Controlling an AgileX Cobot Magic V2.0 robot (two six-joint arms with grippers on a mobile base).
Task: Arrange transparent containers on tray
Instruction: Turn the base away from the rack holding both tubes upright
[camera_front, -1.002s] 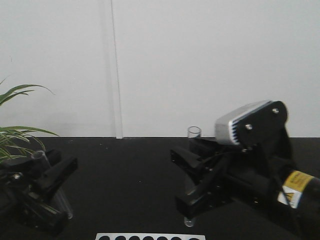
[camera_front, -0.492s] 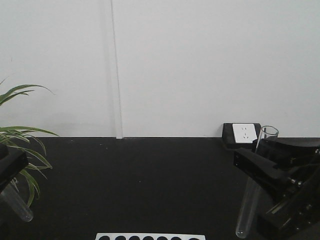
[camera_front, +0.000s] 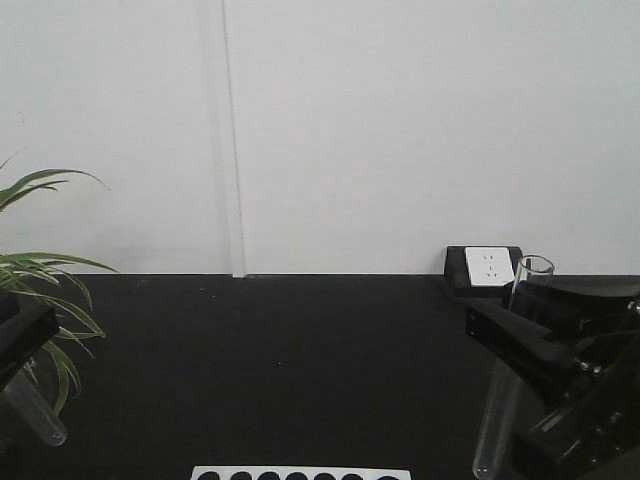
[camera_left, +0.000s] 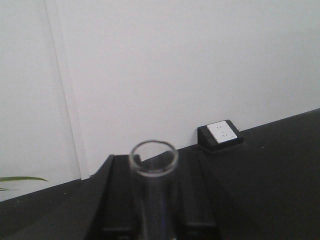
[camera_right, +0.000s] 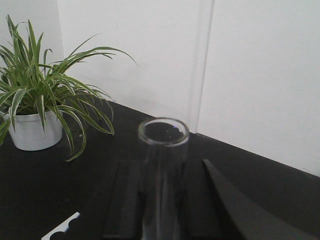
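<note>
Left tube: the left test tube (camera_front: 36, 410), empty, was clamped in the left pincer (camera_left: 154, 220), rounded end down, over the surface's (camera_front: 280, 340) left side.
Middle: open surface lay between the arms, with a holed rack (camera_front: 300, 473) toward the front.
Right tube: the right test tube (camera_front: 505, 390), empty and rim up, was gripped by the right pincer (camera_right: 161, 210) near the back-edge socket box (camera_front: 485, 268).

- Left black tool (camera_left: 155, 170), low at the robot's left edge, has its jaws closed on a tilted clear glass test tube (camera_front: 35, 415).
- Right black tool (camera_right: 162, 170), pointing inward, clamps a second clear glass test tube (camera_front: 497, 420), which leans slightly.
</note>
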